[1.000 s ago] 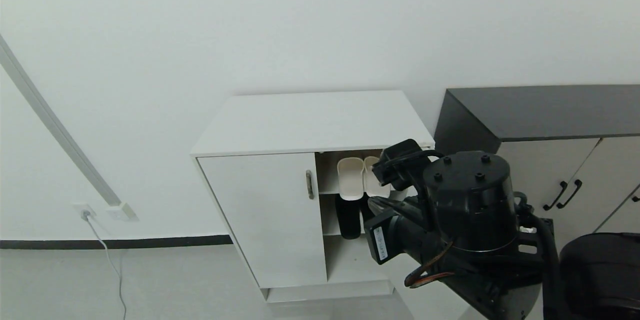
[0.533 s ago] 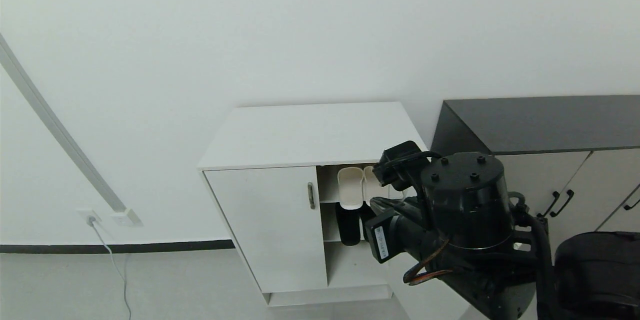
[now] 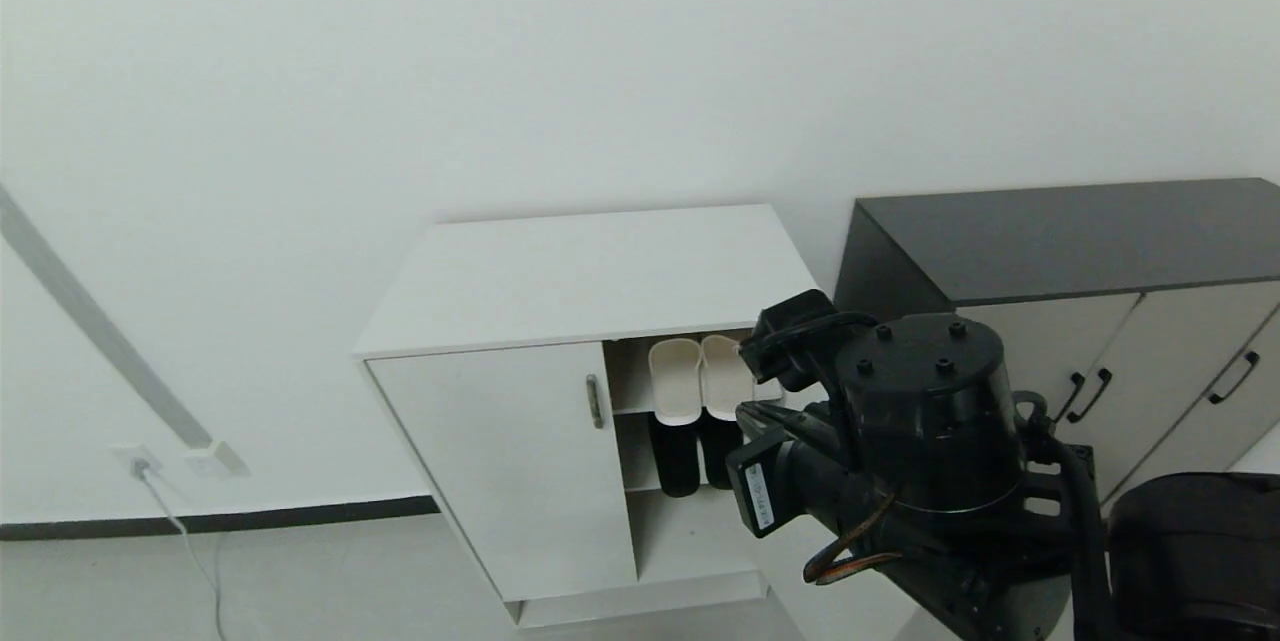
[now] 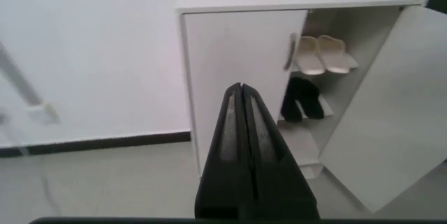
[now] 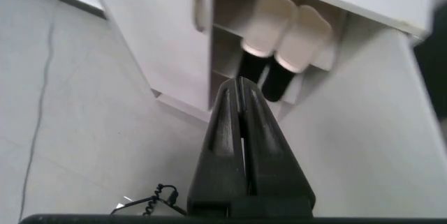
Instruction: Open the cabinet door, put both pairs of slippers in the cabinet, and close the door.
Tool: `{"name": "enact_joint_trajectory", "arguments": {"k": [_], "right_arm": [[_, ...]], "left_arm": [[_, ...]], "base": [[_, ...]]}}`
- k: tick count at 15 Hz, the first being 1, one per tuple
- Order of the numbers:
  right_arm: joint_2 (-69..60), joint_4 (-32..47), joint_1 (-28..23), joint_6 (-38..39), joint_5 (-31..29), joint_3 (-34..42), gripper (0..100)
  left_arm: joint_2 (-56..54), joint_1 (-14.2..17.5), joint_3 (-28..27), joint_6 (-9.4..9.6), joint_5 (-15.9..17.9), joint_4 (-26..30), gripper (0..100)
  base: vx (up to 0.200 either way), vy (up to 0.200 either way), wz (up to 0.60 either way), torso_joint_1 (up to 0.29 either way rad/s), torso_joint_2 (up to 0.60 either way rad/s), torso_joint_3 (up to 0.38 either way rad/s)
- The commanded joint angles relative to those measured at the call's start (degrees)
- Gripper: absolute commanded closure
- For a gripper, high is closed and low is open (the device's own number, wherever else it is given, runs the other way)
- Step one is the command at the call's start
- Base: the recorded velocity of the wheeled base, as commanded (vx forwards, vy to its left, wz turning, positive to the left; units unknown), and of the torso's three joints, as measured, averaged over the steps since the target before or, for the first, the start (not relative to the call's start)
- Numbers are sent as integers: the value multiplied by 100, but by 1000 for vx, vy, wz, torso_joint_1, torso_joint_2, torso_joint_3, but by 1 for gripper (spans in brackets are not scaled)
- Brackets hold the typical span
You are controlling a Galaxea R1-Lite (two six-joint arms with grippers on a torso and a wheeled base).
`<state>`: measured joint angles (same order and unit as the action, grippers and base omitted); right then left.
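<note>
The white cabinet (image 3: 590, 271) stands against the wall with its left door (image 3: 510, 471) closed and its right door (image 4: 391, 119) swung open. A cream pair of slippers (image 3: 695, 381) rests on the upper shelf, toes outward. A black pair of slippers (image 3: 690, 456) sits on the shelf below. My right arm (image 3: 900, 441) hangs in front of the open side. My right gripper (image 5: 239, 81) is shut and empty, just short of the shelves, below the cream slippers (image 5: 286, 21). My left gripper (image 4: 241, 88) is shut and empty, farther back, facing the closed door.
A dark-topped cabinet (image 3: 1060, 231) with black handles stands right beside the white one. A wall socket with a cable (image 3: 150, 481) lies low on the left wall. Bare grey floor (image 3: 250, 581) spreads in front of the closed door.
The whole head picture has shifted, so the cabinet now sits further left and lower. The slippers stay on their shelves and my right arm has moved a little sideways.
</note>
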<state>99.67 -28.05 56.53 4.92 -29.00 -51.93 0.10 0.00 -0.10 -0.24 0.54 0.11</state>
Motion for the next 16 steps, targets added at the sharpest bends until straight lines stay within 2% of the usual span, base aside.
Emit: {"name": "enact_joint_trajectory", "arguments": {"k": [1,2,12,16], "right_arm": [[0,1,-10,0,0,-1,100],[0,-7,-19,0,0,-10,100],[-9,-7,-98,0,0,-1,100],[0,-7,-133,0,0,-1,100]], "left_arm": [[-1,9,1,7,-1,-2,100],[-1,9,1,-2,-1,-2,100],[-1,9,1,7,8,-2,100],[-1,9,1,7,8,-2,100]], "base": [[0,0,-600,17,2,-7],[0,0,-600,7,2,-2],[0,0,0,0,0,0],[-200,0,0,5,4,2]]}}
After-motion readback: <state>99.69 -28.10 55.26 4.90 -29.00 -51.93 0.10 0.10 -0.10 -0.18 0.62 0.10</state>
